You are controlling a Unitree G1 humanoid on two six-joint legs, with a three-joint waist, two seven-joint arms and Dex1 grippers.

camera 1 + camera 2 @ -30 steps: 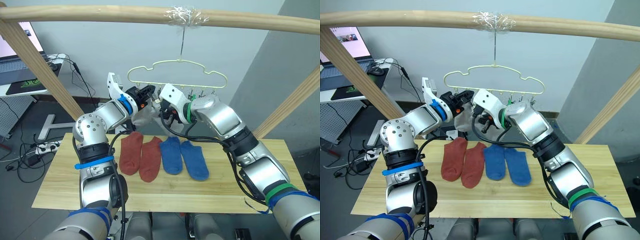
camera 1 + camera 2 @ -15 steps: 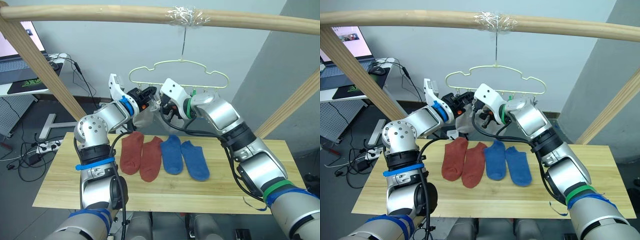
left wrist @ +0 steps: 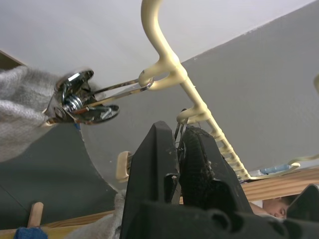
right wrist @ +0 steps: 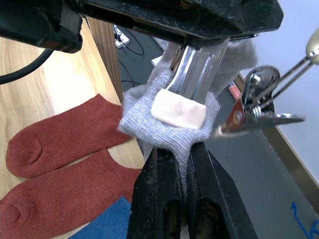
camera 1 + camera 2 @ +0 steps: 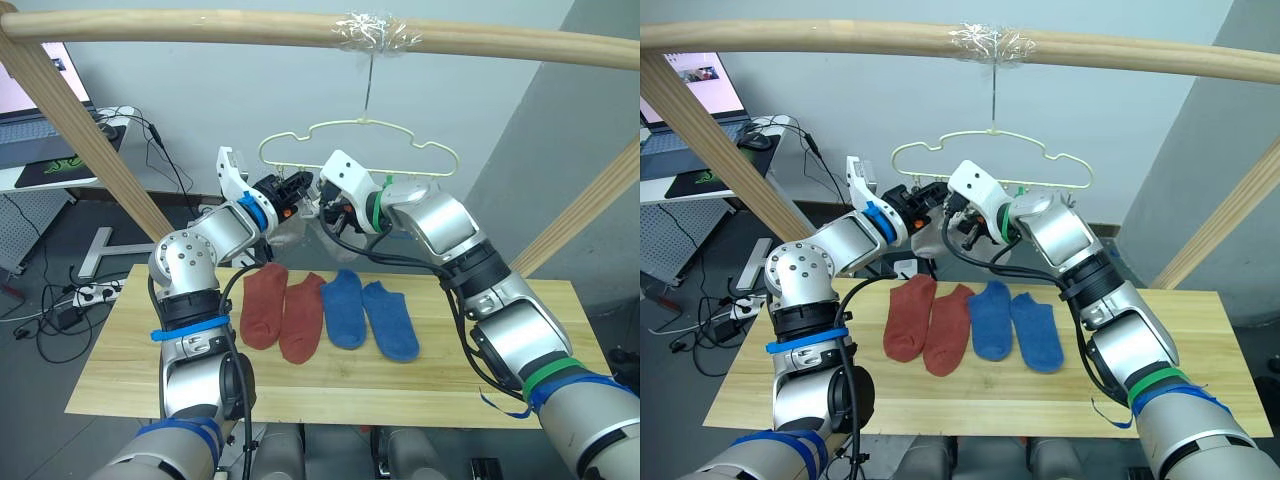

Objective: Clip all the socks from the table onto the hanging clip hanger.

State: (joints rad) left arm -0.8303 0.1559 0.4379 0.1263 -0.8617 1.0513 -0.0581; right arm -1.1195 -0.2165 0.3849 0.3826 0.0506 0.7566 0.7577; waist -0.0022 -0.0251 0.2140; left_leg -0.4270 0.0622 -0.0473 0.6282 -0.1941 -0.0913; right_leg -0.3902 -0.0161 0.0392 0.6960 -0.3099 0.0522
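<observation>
Compared with one second ago, only the right gripper sits slightly higher, closer under the left end of the clip hanger [image 5: 357, 145], which hangs by its hook from the wooden pole [image 5: 200, 25]. Left of the hanger's centre, the left gripper [image 5: 296, 189] has its jaws pressed together on a metal clip [image 3: 178, 133] of the hanger. Beside it on that same bar, another clip [image 3: 79, 99] bites a grey sock [image 3: 17, 117]. Just right of the left gripper, still below the hanger's left half, the right gripper [image 5: 322, 207] has its jaws clamped on a second grey sock [image 4: 169, 119], whose edge lies against the clip squeezed by the left gripper. Below the hanger, on the table [image 5: 450, 390], four socks lie flat in a touching row: two red socks [image 5: 281, 310] under the hanger's left part, then two blue socks [image 5: 368, 314] under its middle.
</observation>
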